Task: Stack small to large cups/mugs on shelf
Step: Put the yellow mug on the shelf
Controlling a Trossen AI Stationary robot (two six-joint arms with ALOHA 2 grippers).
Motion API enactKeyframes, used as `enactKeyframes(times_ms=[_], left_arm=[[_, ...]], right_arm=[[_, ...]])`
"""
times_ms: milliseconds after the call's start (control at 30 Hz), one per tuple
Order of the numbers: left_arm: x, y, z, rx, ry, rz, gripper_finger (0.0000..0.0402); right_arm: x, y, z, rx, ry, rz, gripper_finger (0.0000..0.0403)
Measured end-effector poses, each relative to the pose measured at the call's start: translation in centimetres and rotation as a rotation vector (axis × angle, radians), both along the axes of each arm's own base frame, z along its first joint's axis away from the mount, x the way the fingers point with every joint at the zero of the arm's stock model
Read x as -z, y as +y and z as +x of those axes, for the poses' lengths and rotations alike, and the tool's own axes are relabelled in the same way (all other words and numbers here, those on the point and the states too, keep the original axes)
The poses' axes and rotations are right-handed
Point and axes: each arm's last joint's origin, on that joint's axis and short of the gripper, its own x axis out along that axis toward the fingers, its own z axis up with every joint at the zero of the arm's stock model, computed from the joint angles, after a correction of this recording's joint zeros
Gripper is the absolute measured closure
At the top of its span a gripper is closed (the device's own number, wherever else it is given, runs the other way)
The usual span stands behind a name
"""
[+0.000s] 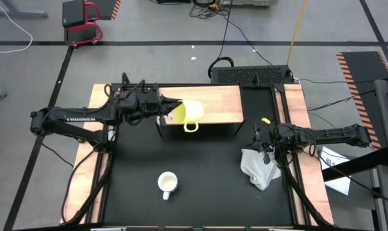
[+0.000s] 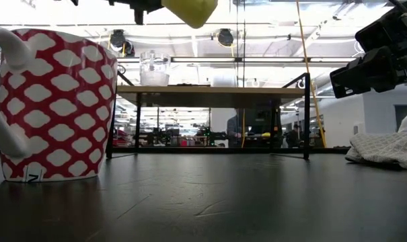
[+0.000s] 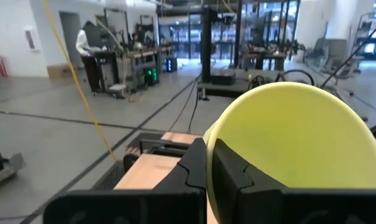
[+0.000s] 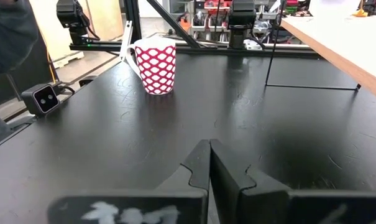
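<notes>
One yellow mug [image 1: 188, 114] tipped sideways, mouth toward your left gripper [image 1: 168, 110], clamped on its rim above shelf [image 1: 213, 102]; right gripper [image 1: 265, 153] closed, empty.

Overhead, you are looking straight down on the whole table [image 1: 181, 192]. The low camera is sitting at tabletop level, very near the patterned mug [image 2: 52, 104] filling its left side. The right wrist camera is facing that same mug [image 4: 155, 65] from well across the table.
</notes>
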Motion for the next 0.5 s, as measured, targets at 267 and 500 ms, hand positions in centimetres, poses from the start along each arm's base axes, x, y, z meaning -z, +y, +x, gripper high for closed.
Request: enactKeyframes(times_ms=[267, 500], left_arm=[[-1.8, 0.1, 1.0, 0.002, 0.104, -0.015, 0.0397], [-2.2, 0.8, 2.2, -0.009, 0.136, 0.007, 0.0397]], right_arm=[[0.0, 0.0, 0.0, -0.001, -0.002, -0.007, 0.0403], [0.0, 0.0, 0.0, -0.001, -0.001, -0.007, 0.0403]])
